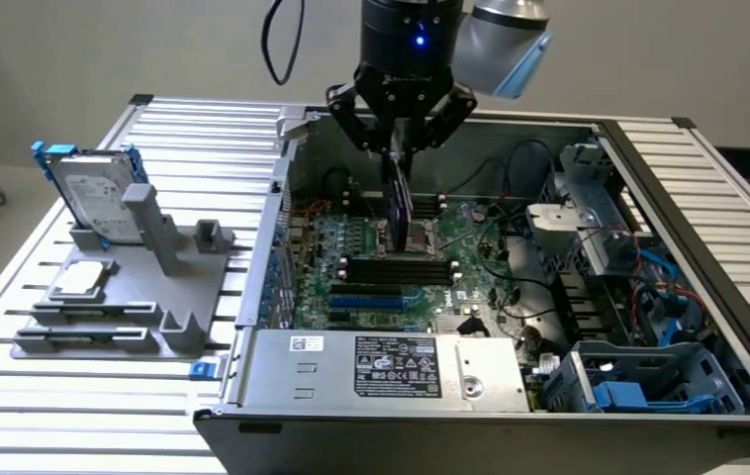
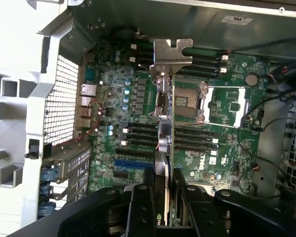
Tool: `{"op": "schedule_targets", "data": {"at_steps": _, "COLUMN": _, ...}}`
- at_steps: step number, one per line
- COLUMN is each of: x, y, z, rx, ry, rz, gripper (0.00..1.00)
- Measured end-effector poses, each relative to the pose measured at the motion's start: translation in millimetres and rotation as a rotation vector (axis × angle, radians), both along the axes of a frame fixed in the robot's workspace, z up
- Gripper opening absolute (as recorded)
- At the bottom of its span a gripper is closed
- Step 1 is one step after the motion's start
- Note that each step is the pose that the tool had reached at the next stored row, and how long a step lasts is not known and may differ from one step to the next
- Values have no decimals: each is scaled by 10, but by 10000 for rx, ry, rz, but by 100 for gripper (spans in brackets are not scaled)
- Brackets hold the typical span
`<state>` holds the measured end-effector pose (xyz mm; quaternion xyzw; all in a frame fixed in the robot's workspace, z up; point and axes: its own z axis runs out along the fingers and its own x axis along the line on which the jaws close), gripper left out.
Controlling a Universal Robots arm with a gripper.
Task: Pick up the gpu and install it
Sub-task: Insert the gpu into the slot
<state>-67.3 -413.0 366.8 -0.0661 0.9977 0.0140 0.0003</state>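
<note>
We see black two-finger gripper (image 1: 405,148) clamped on thin green gpu card with silver metal bracket (image 2: 166,98), card hanging edge-on (bracket end away from fingers) above green motherboard (image 2: 222,163) inside open dark metal computer case (image 1: 481,440)

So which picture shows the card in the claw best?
The wrist view. The card shows close up and edge-on, with its silver bracket plain to see at the end away from the claw. In the exterior view it is just a thin dark strip hanging from the claw above the green motherboard.
</note>
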Motion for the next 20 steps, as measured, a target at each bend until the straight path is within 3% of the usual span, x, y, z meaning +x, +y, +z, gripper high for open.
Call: {"op": "schedule_targets", "data": {"at_steps": 20, "x": 0, "y": 0, "z": -46, "rx": 3, "ry": -25, "rz": 3629, "gripper": 27}}
